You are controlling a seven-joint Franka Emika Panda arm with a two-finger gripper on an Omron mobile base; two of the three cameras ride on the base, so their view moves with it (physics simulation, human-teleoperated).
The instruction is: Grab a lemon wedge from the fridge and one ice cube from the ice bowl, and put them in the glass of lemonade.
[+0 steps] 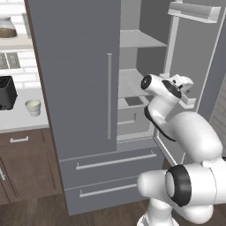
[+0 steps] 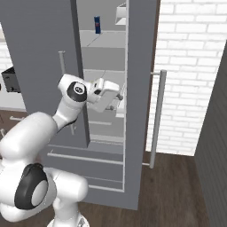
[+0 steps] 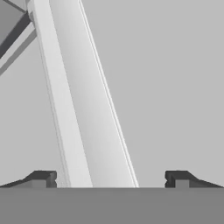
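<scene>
The grey fridge (image 1: 75, 66) has its left door shut and its right door (image 2: 139, 88) swung open. My gripper (image 1: 189, 92) reaches in at mid height, close to the inner side of the open door (image 1: 201, 57), also seen from the right (image 2: 118, 98). In the hand view the gripper (image 3: 109, 179) is open, its fingertips (image 3: 41, 178) spread wide with a pale slanted bar (image 3: 83, 109) running between them, nothing held. The glass of lemonade (image 1: 33, 107) stands on the counter left of the fridge. The lemon wedge, ice cube and ice bowl are out of view.
A black toaster (image 1: 6, 92) sits beside the glass, and a lidded jar (image 1: 6, 27) stands on a shelf above. A blue can (image 2: 97, 24) rests on an upper fridge shelf. The open door's long handle (image 2: 157, 119) juts out towards the brick wall.
</scene>
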